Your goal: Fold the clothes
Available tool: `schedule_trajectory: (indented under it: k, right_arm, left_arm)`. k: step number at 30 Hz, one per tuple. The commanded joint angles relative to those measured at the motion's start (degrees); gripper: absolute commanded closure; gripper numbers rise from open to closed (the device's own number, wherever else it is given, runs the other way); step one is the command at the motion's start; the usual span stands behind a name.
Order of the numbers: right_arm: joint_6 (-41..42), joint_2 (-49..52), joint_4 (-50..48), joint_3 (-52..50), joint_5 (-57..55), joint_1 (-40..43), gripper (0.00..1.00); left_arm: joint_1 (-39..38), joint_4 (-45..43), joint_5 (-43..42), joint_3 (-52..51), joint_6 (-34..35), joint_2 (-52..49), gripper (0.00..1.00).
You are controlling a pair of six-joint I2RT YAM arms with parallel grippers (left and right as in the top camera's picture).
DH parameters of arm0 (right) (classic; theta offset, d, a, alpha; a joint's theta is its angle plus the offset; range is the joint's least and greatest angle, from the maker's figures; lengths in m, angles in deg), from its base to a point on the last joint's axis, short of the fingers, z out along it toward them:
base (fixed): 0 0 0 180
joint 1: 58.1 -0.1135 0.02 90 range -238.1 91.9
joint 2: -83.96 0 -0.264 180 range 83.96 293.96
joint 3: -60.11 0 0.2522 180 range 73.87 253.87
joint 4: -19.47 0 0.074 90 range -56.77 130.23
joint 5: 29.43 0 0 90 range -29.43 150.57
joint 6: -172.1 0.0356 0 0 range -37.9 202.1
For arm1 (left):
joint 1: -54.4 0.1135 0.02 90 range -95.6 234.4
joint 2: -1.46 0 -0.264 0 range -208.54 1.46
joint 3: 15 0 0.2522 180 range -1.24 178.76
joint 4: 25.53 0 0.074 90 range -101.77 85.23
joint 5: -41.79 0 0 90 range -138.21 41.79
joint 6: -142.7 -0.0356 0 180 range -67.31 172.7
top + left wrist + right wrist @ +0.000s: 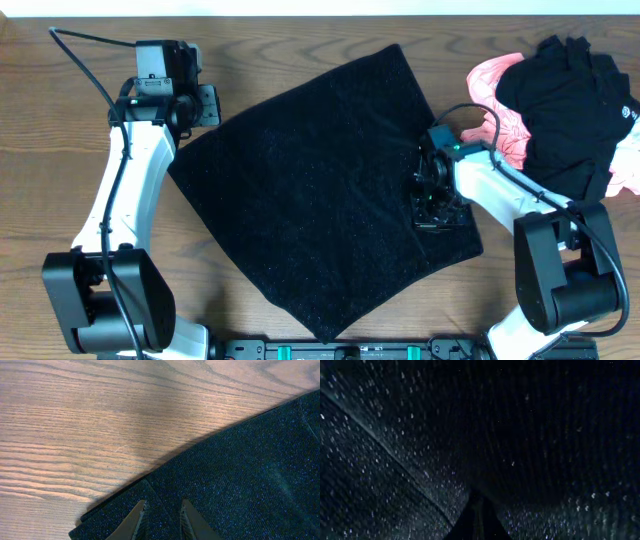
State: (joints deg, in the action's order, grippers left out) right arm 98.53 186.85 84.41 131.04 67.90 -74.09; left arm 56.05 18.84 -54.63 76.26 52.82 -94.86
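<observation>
Clothes (330, 180) flat; pink-and-black pile (560, 110) lies beside.

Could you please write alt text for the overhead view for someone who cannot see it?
A black glittery knit garment lies spread as a rough diamond on a wooden table. The right pincer is shut on its right side, while the left pincer sits at its upper-left corner. A heap of pink and black clothes lies at the far right.
</observation>
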Motion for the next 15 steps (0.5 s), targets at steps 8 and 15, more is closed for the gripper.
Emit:
schedule_trajectory:
  k: [8,15]
  right_arm:
    - [7.32,0.5,-20.0,-7.52,-20.94,-0.35,0.99]
    - [7.08,6.19,-34.6,-7.5,-23.5,1.46,0.99]
  left_arm:
    - [-0.11,-0.09,0.44,0.07,-0.5,0.83,0.77]
    - [-0.11,-0.07,0.46,0.07,-0.5,0.83,0.76]
